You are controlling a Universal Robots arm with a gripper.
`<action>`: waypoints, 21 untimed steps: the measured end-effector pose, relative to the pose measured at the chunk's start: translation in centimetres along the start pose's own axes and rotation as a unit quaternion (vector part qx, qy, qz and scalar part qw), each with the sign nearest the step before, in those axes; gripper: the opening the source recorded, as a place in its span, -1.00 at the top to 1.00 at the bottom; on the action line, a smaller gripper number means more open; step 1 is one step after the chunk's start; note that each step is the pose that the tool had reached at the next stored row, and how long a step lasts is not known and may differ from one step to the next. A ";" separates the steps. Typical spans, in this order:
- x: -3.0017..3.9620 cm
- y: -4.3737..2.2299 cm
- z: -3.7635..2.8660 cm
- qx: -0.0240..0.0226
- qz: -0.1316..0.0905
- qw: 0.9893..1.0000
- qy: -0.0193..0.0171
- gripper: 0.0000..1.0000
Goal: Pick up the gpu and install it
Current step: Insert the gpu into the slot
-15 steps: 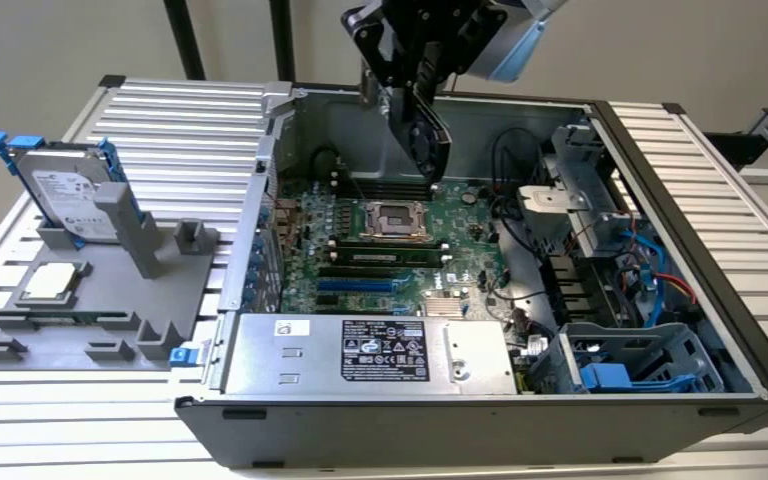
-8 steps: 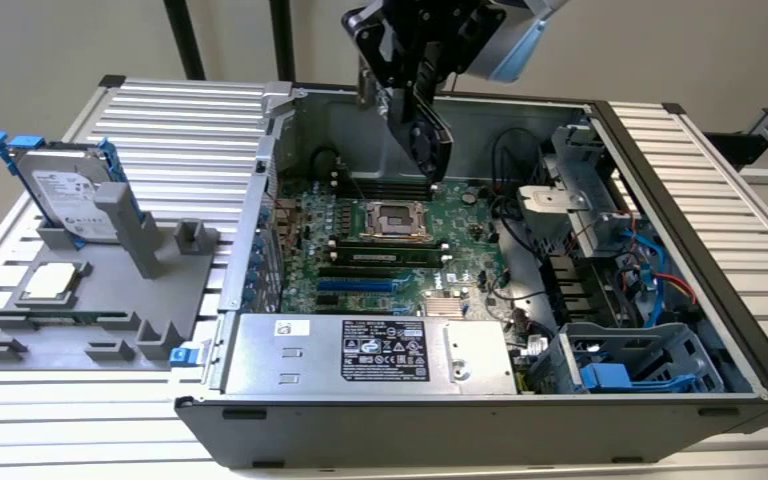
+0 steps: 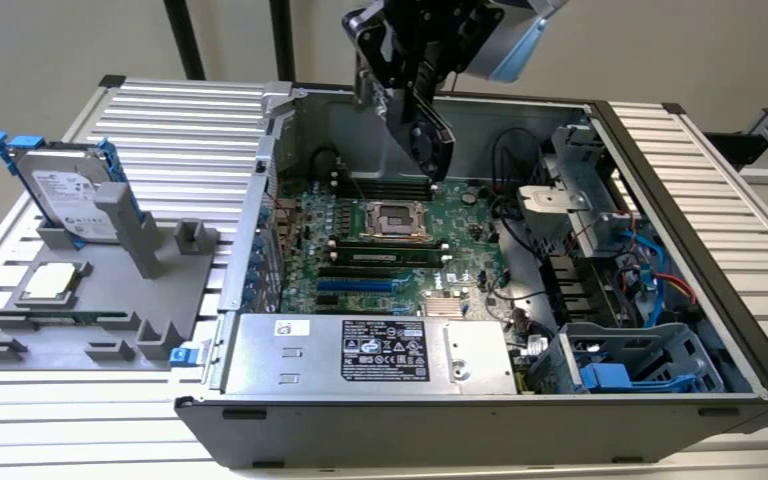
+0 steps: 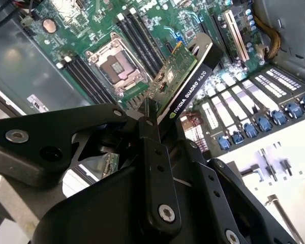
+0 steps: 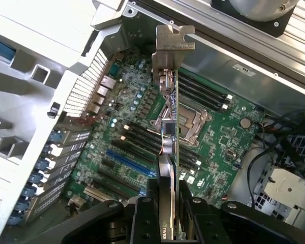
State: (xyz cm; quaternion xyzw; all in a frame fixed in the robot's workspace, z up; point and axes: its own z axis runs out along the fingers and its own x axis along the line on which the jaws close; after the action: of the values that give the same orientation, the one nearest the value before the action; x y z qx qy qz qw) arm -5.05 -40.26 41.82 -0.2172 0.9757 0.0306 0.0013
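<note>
**GPU in grip above the open case; not yet seated**

My gripper (image 3: pixel 418 105) is closed on the gpu (image 5: pixel 169 119), a thin flat card with a green circuit-board face, a black fan side and a silver end piece. My fingers (image 4: pixel 155 168) pinch it by one edge, with no gap visible at the card. It runs edge-on out beyond my fingertips, its bracket (image 5: pixel 171 44) farthest from them. Below the fingertips lies the green motherboard (image 3: pixel 357 270), inside the open dark-grey computer case (image 3: pixel 491 410). The card hangs clear of the board and, as far as I can see, touches nothing else.

Pickup: complete, judging by the hold. Installation: outstanding, with no connector in any slot. The long blue expansion slot (image 5: pixel 126 159) lies to one side of the card's line, though true alignment probably cannot be settled from these angles.
</note>
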 end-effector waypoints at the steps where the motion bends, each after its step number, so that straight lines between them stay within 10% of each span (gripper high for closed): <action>1: 0.00 0.00 0.00 0.000 -0.003 1.000 0.000 1.00; 21: 0.00 0.00 0.00 -0.001 -0.053 0.999 0.003 1.00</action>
State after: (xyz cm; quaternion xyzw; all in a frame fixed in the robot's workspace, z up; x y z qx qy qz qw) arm -5.05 -40.26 41.82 -0.2683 0.9629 0.0307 -0.0004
